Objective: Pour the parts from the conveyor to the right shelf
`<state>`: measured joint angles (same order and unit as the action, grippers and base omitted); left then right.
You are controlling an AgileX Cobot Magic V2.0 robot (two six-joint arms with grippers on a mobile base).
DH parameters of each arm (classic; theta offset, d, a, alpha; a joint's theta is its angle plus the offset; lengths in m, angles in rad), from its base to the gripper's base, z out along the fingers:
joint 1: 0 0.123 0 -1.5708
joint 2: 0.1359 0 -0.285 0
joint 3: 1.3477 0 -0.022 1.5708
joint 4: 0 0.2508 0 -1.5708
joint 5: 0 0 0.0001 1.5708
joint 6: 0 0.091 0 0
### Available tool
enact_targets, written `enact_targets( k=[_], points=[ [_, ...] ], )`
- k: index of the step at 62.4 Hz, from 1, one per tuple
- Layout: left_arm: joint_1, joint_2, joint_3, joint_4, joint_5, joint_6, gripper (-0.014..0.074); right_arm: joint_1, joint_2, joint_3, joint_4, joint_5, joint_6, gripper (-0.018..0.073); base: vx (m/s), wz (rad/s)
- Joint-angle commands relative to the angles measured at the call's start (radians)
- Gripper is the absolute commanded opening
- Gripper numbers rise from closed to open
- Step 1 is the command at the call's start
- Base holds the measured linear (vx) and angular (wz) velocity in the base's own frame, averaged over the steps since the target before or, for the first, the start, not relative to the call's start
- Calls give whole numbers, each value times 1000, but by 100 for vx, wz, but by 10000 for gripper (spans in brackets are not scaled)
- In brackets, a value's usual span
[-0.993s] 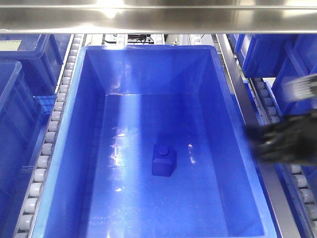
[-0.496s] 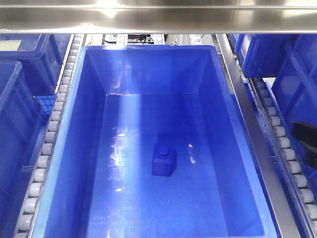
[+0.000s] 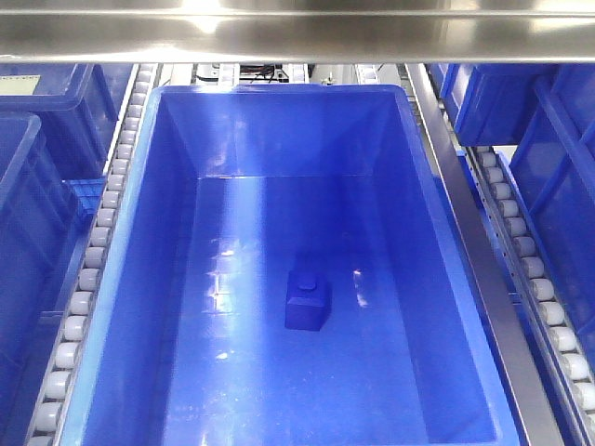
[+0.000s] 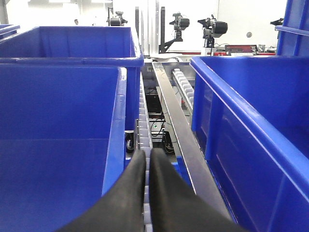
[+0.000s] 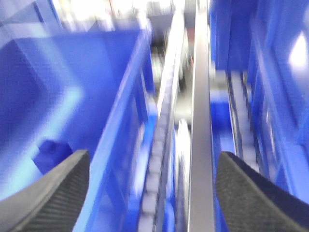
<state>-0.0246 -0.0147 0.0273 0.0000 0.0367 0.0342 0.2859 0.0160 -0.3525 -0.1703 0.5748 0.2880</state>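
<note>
Right gripper (image 5: pixel 152 193) spread wide over roller rail, left gripper (image 4: pixel 147 166) pressed closed; blue block (image 3: pixel 308 301) alone in front-view bin (image 3: pixel 139 279).

Right wrist view is smeared throughout; we make out the blue block (image 5: pixel 50 149) only as a dark shape. Right end effector (image 5: pixel 152 193) fingers are cropped by the bottom edge. In the front view, the large bin (image 3: pixel 139 279) is cut off below.

Bin (image 3: pixel 130 353) open from above; steel beam (image 3: pixel 297 32) overhangs far end.
</note>
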Motion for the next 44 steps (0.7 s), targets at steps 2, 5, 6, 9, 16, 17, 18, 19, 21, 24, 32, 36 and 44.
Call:
enact_targets(
  k=[2,5,6,9,16,17,18,19,21,24,32,36,44],
  points=[
    [-1,-13,31,0,-77,-9,-6,-1,-41,33,-44,-115,-13,526,0,0],
    [-1,-13,31,0,-77,-9,-6,-1,-25,49,-54,-132,-13,526,0,0],
    [-1,-13,31,0,-77,-9,-6,-1,-21,55,-58,-139,-13,526,0,0],
    [-1,-12,31,0,-77,-9,-6,-1,-5,71,-76,-161,-13,526,0,0],
    [-1,-12,31,0,-77,-9,-6,-1,18,96,-100,-195,-13,480,0,0],
    [-1,-12,31,0,-77,-9,-6,-1,19,97,-100,-195,-13,467,0,0],
    [-1,-12,31,0,-77,-9,-6,-1,20,97,-100,-195,-13,444,0,0],
    [-1,-12,31,0,-77,-9,-6,-1,20,97,-100,-195,-13,426,0,0],
    [-1,-12,31,0,-77,-9,-6,-1,20,97,-102,-195,-13,372,0,0],
    [-1,-12,31,0,-77,-9,-6,-1,20,97,-105,-194,-13,265,0,0],
    [-1,-12,31,0,-77,-9,-6,-1,20,97,-111,-191,-13,-17,0,0],
    [-1,-12,31,0,-77,-9,-6,-1,20,97,-108,-192,-9,-12,0,0],
    [-1,-12,31,0,-77,-9,-6,-1,20,97,-108,-194,-9,-9,0,0]
  ],
)
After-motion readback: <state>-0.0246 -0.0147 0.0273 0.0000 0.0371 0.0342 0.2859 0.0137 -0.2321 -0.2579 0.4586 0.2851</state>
